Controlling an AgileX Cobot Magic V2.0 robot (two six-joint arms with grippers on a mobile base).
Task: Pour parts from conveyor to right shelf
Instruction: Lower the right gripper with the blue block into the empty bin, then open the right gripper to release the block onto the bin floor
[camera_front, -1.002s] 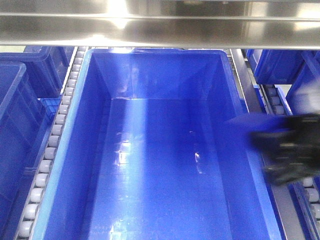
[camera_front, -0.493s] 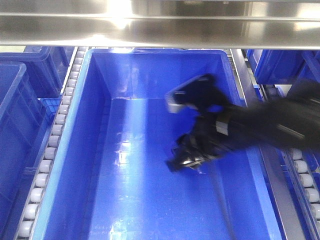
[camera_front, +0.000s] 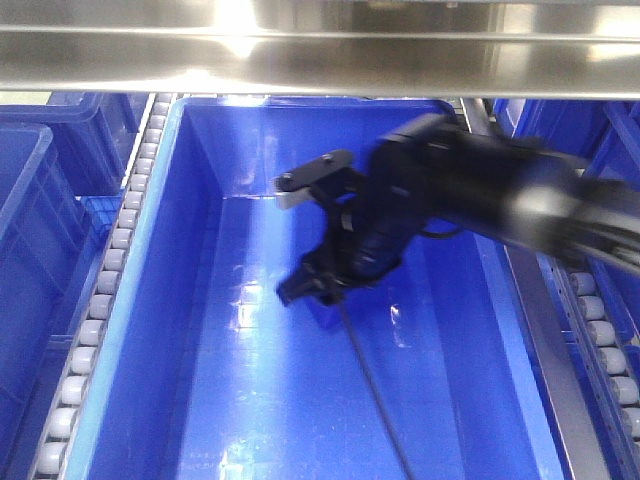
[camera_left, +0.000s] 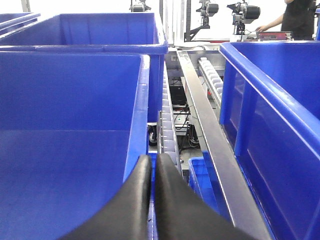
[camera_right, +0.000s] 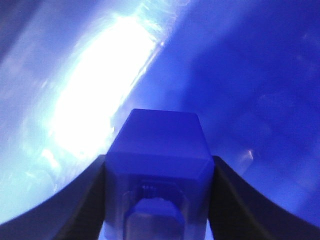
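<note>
We are clamping right gripper (camera_right: 159, 200) on blue part (camera_right: 159, 150), fingers pressing both its sides; in front view, right gripper (camera_front: 325, 275) now hanging deep over middle of big bin (camera_front: 140, 300) on right shelf (camera_front: 320, 45), having swung in from right rim within last second

Part is reaching drop zone, release likely next

We are seeing bin floor bare, walls well apart from gripper, steel rail overhead limiting lift

Left gripper (camera_left: 152, 172) pinched narrow, holding nothing, idling beside roller rail (camera_left: 167, 125)

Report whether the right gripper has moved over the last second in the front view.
Yes. The right gripper, clamped on the blue part, has swung leftward from the right rollers to above the big blue bin.
</note>
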